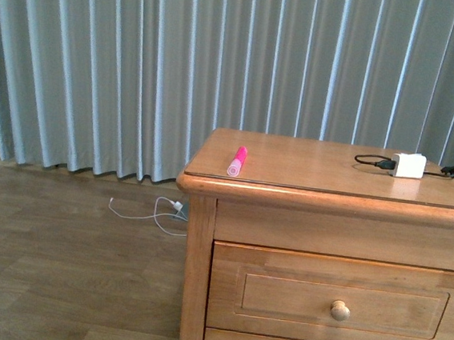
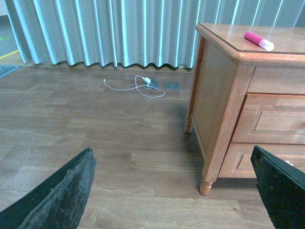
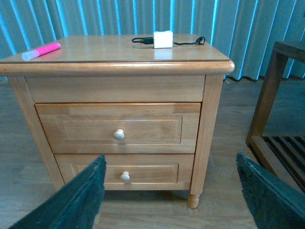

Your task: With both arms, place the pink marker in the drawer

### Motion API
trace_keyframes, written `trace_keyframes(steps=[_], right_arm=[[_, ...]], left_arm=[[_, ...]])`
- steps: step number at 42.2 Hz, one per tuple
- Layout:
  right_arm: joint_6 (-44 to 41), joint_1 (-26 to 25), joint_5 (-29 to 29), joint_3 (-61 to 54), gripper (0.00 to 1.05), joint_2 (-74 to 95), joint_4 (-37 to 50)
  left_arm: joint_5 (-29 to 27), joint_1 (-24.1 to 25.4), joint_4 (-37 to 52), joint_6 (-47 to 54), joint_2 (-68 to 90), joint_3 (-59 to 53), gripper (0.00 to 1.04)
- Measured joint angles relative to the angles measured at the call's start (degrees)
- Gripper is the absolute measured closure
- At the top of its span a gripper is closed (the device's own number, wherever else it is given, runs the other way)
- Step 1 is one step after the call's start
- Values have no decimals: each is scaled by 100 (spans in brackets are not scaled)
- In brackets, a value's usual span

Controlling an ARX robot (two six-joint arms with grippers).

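Both arms hang short of the cabinet [image 1: 197,280], with the left gripper [image 2: 171,151] and right gripper [image 3: 170,158] each spread wide and empty. The pink marker [image 1: 237,161] lies on top, near the left front edge, and the drawer [image 1: 343,302] below is shut. The danger is that the marker is round (and close to the lip), so a clumsy pinch may roll it off. The small knob [image 1: 340,311] could also slip out of a pull. Only the right wrist view shows the lower drawer [image 3: 125,174] whole.
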Motion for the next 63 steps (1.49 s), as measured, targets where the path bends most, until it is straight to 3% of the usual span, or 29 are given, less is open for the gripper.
trace_keyframes(steps=[5,40,45,48,56,63], right_arm=[[4,0,0,0,7,0,0],[2,0,0,0,9,0,0],[376,317,662,470,9,949,-1152],[535,476,627,553,9,1666,-811],[857,1158,693,1506,9,4953,1152],[1071,1456,859,2302,9,7069,1768]], left_arm=[[0,0,0,0,0,0,6],[0,0,0,0,0,0,6],[0,0,0,0,0,0,6],[0,0,0,0,0,0,6],[0,0,0,0,0,0,6],[2,0,0,0,0,0,6]])
